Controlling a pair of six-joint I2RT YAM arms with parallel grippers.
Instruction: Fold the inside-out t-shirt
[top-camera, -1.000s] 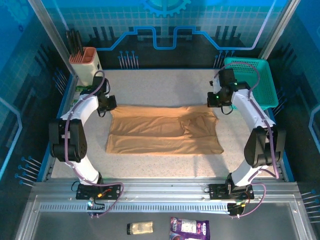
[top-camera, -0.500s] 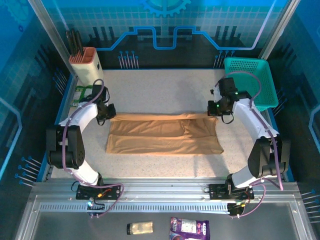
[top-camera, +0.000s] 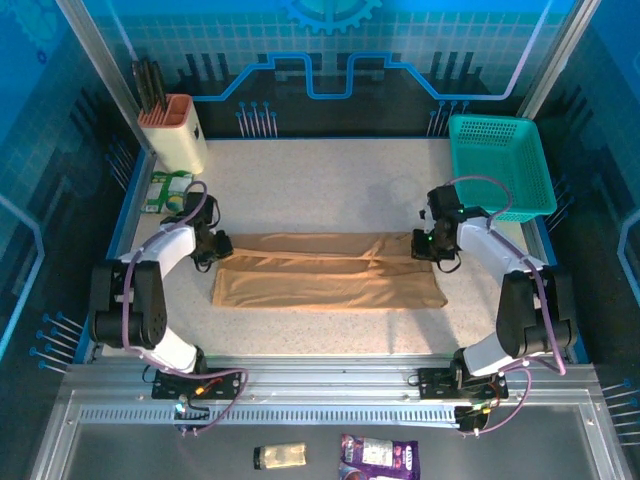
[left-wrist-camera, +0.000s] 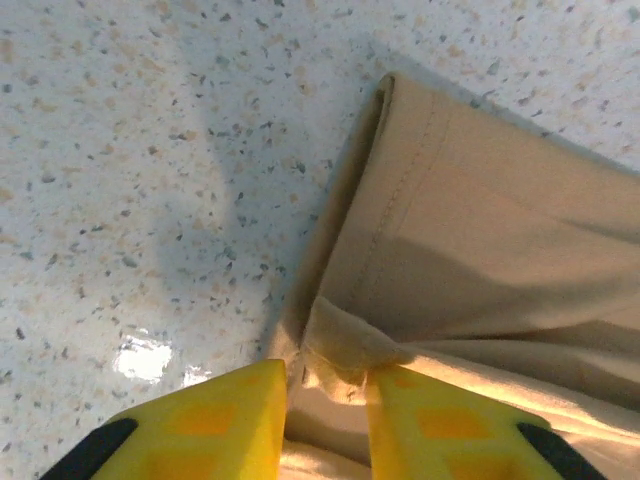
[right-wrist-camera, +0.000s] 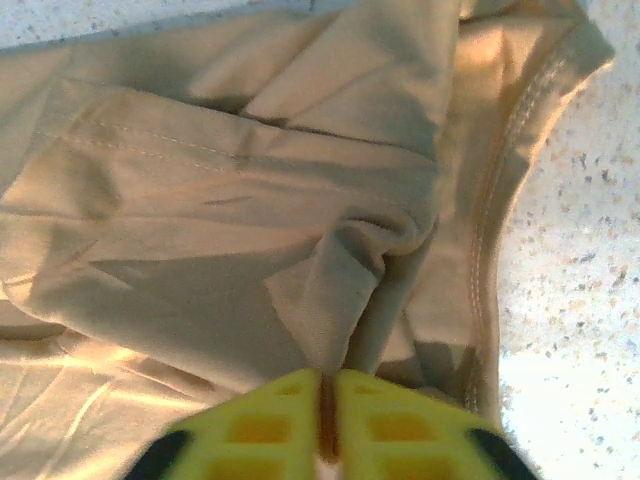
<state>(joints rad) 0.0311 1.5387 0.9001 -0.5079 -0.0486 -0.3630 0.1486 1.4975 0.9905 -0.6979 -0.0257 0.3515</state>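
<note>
The left gripper (left-wrist-camera: 328, 385) has its yellow jaws slightly apart around a nub of hem; I cannot tell whether they press it. The right gripper (right-wrist-camera: 328, 380) is pinched onto a ridge of cloth. Between them lies the tan soft-fabric inside-out t-shirt (top-camera: 330, 275), a long band running gripper to gripper. Each gripper sits at one far corner, with the rest of the band just behind them, towards the bases.

T-shirt (top-camera: 330, 272) is plain tan all over, stitching included. Counter (top-camera: 320, 180) is off-white with grey-brown speckles. Basket (top-camera: 500, 165) is teal mesh and the fingers (left-wrist-camera: 200, 425) are bright yellow.
</note>
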